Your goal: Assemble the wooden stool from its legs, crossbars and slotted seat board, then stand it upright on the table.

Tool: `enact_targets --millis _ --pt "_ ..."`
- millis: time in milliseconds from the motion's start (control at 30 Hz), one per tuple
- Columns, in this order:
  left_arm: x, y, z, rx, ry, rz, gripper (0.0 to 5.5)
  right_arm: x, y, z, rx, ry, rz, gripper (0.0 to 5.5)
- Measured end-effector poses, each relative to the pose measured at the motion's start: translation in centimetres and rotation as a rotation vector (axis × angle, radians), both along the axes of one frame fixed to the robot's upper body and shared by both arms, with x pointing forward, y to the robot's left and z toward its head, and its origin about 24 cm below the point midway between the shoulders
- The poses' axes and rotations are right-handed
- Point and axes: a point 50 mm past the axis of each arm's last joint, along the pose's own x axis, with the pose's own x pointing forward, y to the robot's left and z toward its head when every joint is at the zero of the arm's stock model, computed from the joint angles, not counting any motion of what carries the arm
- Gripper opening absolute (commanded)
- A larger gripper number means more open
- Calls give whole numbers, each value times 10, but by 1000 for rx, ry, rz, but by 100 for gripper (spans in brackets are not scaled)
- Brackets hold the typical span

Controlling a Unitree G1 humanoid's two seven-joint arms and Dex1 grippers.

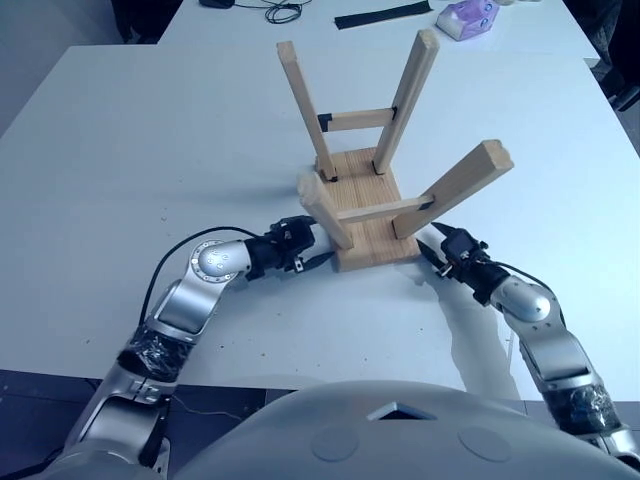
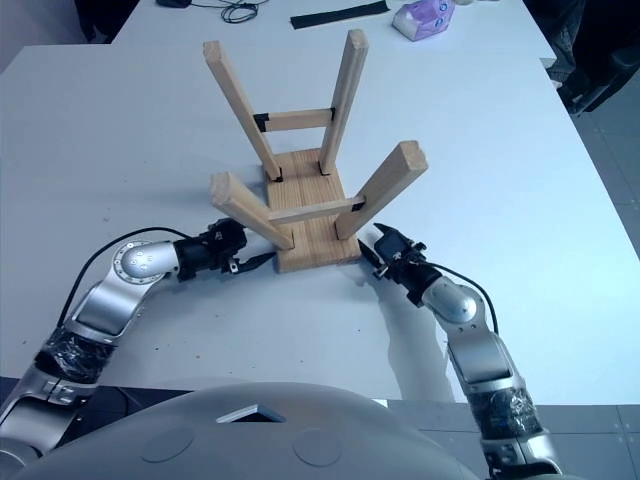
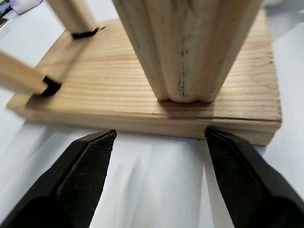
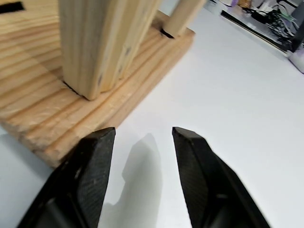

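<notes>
1. The eye views take in the whole stool (image 1: pixel 372 238), upside down mid-table (image 1: pixel 120 150), with its seat (image 1: pixel 352 170) flat on the surface and its legs (image 1: pixel 460 185) pointing up.
2. The wrist views show up close what the eye views cannot: a near leg's end set into its slot in the seat.
3. The left gripper (image 3: pixel 160 135) sits low at the seat's near-left corner, fingers apart and empty. Whether its tips touch the seat's edge cannot be told.
4. The right gripper (image 4: pixel 142 130) sits at the near-right corner, fingers apart and empty, just beside the edge.
5. Count: one seat, four legs, two crossbars (image 1: pixel 385 210), two grippers.
</notes>
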Motion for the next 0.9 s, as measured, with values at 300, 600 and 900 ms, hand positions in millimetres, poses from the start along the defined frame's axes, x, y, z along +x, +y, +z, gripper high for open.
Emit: enact_targets --millis 300,600,900 --pt "-12 10 2 21 11 0 350 -21 3 10 7 43 17 221" --pt "-6 42 48 -251 -193 508 350 -10 -29 68 174 -239 -489 221" --pt "-16 28 57 -403 -218 764 424 -9 -14 86 307 -324 -657 306"
